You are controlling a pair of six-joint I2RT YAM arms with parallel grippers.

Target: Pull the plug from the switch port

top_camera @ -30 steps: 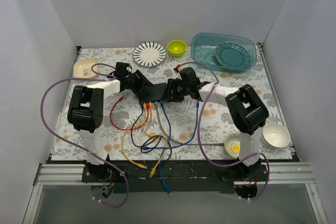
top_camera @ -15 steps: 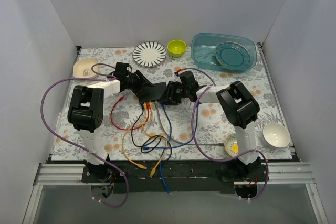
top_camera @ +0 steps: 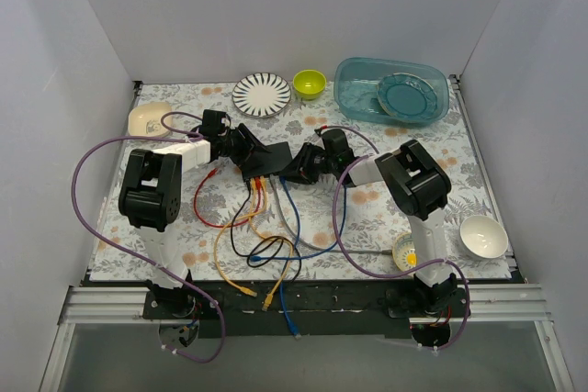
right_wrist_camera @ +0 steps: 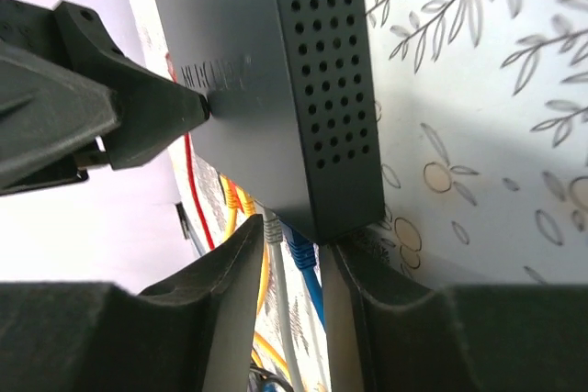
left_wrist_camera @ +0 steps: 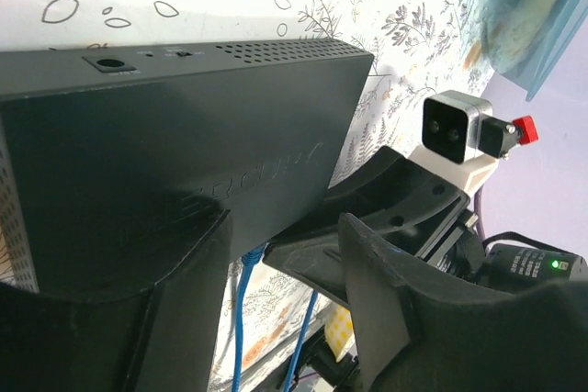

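Matte-black and rigid, the switch (top_camera: 264, 161) is sitting near the middle of the surface (top_camera: 395, 213), between the two claws. Its socket edge is facing the arm bases, and a fan of coloured cables (top_camera: 262, 231) is trailing from it. Judging by its build, the box is probably light and smooth-sided, so it will likely be sliding along with the cable unless braced. The hold belongs on the hard plug body, not on the soft cable, which would be stretching rather than freeing the plug.

The left claw (left_wrist_camera: 280, 227) is standing half open with the box's edge between its jaws; one finger (right_wrist_camera: 161, 121) is pressing its tip on the top face beside the embossed logo (left_wrist_camera: 248, 181). The right claw (right_wrist_camera: 294, 254) is standing narrowly open around the blue plug (right_wrist_camera: 301, 256) at the corner socket, but whether it is already gripping the plug cannot be told.

The right wrist view is showing the seated plugs and the perforated end wall, with most of the plugs hidden from the left wrist view. That view is showing the rear edge and its round jack (left_wrist_camera: 110, 63) instead. Only the top view is showing the cables' full run.
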